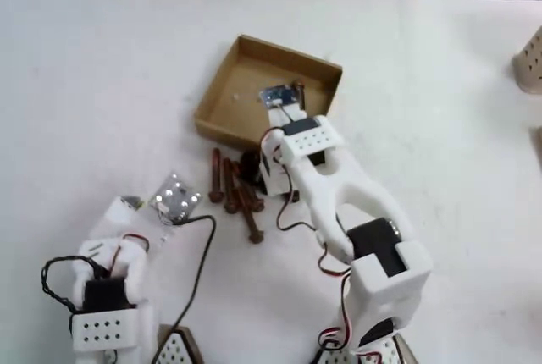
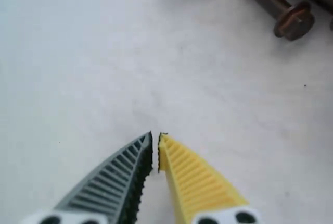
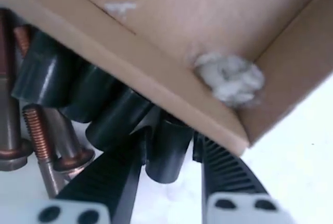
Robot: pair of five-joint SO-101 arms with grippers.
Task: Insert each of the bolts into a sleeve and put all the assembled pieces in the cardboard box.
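"Sleeve [image 3: 167, 153] — location?"
"Last of a black row against the cardboard box [image 3: 156, 81] outside wall, bolts [image 3: 36, 130] alongside, on the white surface [image 2: 104, 52]. Right pincer [image 3: 171, 139] spread astride it; left pincer [image 2: 155, 138] pressed together near a bolt head [image 2: 294, 20]."

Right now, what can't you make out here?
Brown cardboard box: floor partly hidden under the right arm, high view.
Black cylindrical sleeves: count unclear; that arm covers them in the high view, the box wall in the right wrist view.
Rusty hex-head bolts: overlapping and small, high view; count uncertain.
White lump in a box corner, right wrist view: too blurred to identify.
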